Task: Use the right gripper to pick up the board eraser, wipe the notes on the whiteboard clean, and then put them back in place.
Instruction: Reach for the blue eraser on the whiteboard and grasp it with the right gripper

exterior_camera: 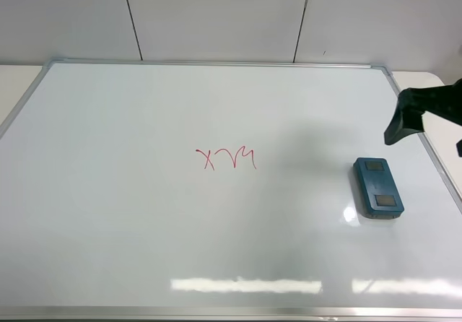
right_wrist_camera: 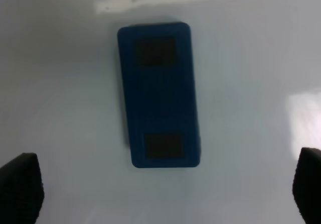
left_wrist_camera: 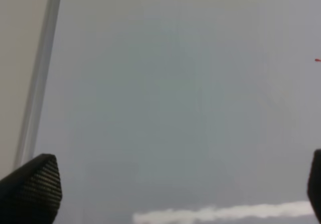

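Glare streaks lie along the near rim of the whiteboard (exterior_camera: 144,228), and from there the glossy surface runs bare up to the board eraser (exterior_camera: 377,187), which lies flat toward the board's right side, its two grey patches facing up and its long axis running roughly near to far. Further in, near the middle of the board and well apart from the eraser, the red notes (exterior_camera: 226,159) stand unwiped. Just beyond the eraser, over the right rim, the right gripper (exterior_camera: 426,143) hangs clear of the surface with its fingers spread wide and nothing between them; its wrist view shows the eraser (right_wrist_camera: 158,96) centred between the two fingertips. The left gripper (left_wrist_camera: 173,189) is likewise spread and empty over bare board near the left rim. Judging by this, the pick-up is in hand and not yet made: the next move calls for lowering the right gripper so the fingers straddle the eraser's narrow width, then closing squarely.
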